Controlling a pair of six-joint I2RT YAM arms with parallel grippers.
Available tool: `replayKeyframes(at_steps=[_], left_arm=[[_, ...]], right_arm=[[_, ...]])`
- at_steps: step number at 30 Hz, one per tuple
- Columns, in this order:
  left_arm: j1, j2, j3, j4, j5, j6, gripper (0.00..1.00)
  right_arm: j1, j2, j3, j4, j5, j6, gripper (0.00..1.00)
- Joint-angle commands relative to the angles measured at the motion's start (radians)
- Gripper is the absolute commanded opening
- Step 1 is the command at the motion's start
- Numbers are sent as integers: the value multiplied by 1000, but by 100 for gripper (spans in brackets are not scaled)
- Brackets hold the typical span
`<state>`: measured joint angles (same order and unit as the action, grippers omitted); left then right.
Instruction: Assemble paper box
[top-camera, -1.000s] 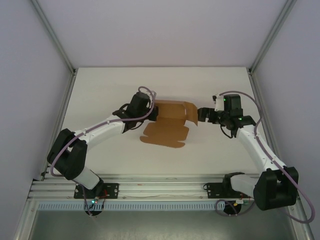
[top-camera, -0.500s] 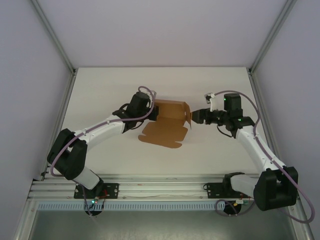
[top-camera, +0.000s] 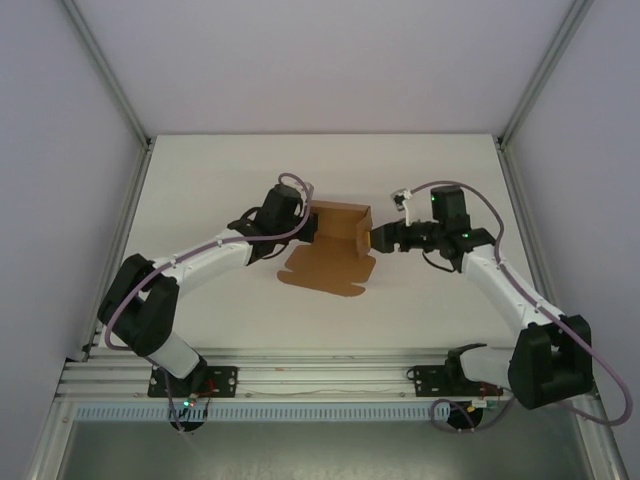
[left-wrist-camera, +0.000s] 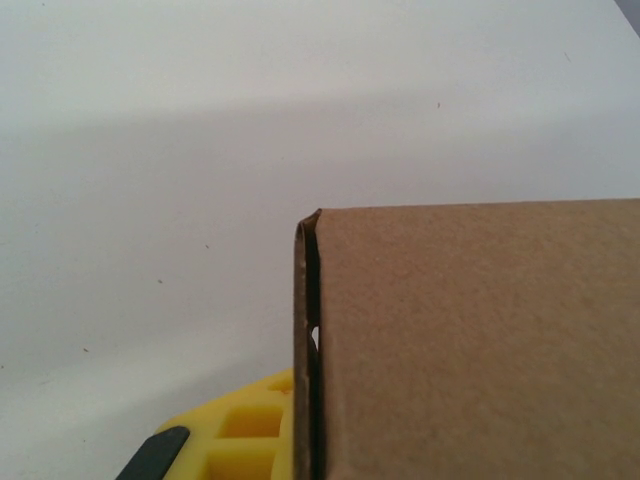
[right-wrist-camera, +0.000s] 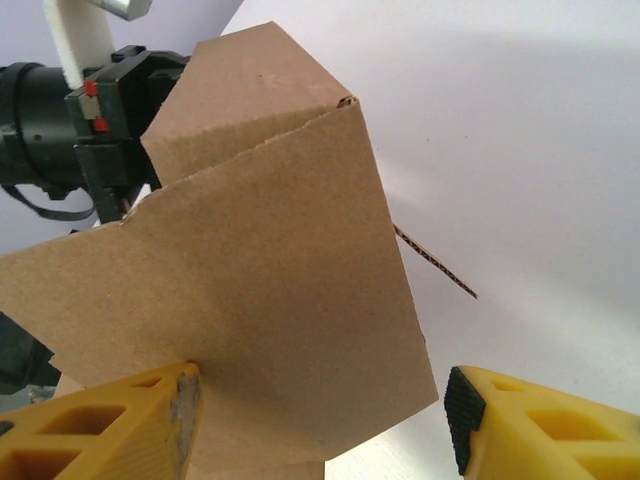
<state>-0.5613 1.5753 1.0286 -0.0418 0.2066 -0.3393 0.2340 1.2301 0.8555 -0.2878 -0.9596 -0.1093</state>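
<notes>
The paper box (top-camera: 333, 245) is a brown cardboard sheet partly folded at the table's middle, its back walls raised and a flat flap lying toward me. My left gripper (top-camera: 308, 228) is shut on the box's left wall. In the left wrist view that wall (left-wrist-camera: 480, 340) fills the lower right, with one yellow finger (left-wrist-camera: 235, 435) beside its doubled edge. My right gripper (top-camera: 378, 240) is at the box's right end, open. In the right wrist view the right flap (right-wrist-camera: 270, 300) stands between the fingers, touching the left fingertip (right-wrist-camera: 180, 410) and clear of the right one.
The white table (top-camera: 220, 180) is bounded by grey enclosure walls and metal corner posts (top-camera: 525, 95). An aluminium rail (top-camera: 320, 380) carrying both arm bases runs along the near edge. The left arm's black wrist (right-wrist-camera: 90, 110) shows behind the flap.
My right gripper has moved left against the box's right flap, folding it up and inward. The left gripper has stayed shut on the left wall.
</notes>
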Motion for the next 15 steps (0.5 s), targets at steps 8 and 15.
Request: replayKeyframes(at_steps=[8, 15], left_arm=[[-2, 13, 42, -23, -8, 9, 0], [-3, 10, 49, -24, -9, 7, 0]], right_arm=[[102, 113, 136, 14, 306, 45, 56], [205, 174, 185, -39, 612, 90, 42]])
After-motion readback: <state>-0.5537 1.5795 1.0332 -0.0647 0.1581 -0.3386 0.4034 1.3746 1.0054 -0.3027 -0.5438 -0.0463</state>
